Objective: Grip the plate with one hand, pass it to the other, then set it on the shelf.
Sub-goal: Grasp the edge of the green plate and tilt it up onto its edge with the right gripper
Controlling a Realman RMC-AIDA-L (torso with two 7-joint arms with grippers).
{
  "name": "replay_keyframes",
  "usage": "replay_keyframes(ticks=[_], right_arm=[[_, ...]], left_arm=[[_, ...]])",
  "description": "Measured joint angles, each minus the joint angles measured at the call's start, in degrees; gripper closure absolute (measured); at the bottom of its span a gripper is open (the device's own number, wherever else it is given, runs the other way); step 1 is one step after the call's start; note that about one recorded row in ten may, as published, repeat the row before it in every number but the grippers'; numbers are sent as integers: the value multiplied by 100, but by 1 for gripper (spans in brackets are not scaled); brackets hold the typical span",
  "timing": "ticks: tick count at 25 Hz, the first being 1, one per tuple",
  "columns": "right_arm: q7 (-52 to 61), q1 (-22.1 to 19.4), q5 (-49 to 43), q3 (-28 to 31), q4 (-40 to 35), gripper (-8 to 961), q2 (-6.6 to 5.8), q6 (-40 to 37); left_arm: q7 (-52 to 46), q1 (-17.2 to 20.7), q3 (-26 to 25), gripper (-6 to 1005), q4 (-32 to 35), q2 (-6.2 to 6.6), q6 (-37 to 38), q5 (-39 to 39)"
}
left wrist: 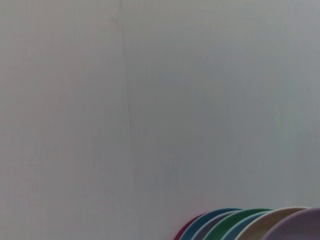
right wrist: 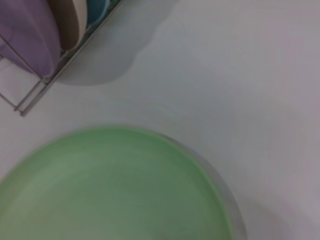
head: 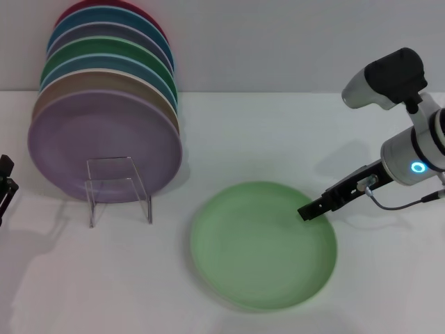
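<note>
The right gripper [head: 311,209] reaches in low from the right, its slim black fingers pointing down and toward the centre of the tabletop [head: 278,139], with the tip right at the far-right rim of the mint-green plate [head: 263,245]. The plate lies flat just beyond and below that tip, so the rim is the first thing the gripper meets; being round, the plate has no long axis to line up with. Whether the tip already touches or straddles the rim cannot be told from these views, but the fingers are apart. In the right wrist view the plate [right wrist: 107,187] fills the near field with its curved edge running past, which fits a gripper sitting at the rim.

The left gripper [head: 5,184] shows only as a dark sliver at the far left edge, well apart from the plate, with its finger state unreadable. The right arm is clearly nearer, so the first grasp is probably its job.

Counts: one mint-green plate on the tabletop; one metal wire shelf [head: 118,188], standing between the two grippers; about seven coloured plates [head: 104,136] standing on edge behind it, lilac foremost.
</note>
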Motion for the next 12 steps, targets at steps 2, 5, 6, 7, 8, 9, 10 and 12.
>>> replay_keyframes(ticks=[2,5,6,7,8,9,10,12], right_arm=[[19,3,-6,-65,-36,128,1,-59],[22,39,-8,-98,-117,127,6,-105],[22,57,-10,-120,-158,127,9,-122],[26,85,-14,-165,-214,127,11,-156],[32,106,-17,-212,-262,127,12,-179],[36,131,-22,-268,-313,128,12,-207],[38,151,-25,-308,-349,130,13,-227],[37,178,-26,-378,-388,132,14,-257]], left_arm=[[1,0,3,166,0,0,0,0],[2,0,5,165,0,0,1,-1],[3,0,4,165,0,0,1,-1],[3,0,4,165,0,0,1,-2],[3,0,4,165,0,0,1,-2],[3,0,20,165,0,0,1,-3],[4,0,25,165,0,0,1,-4],[4,0,52,165,0,0,1,-12]])
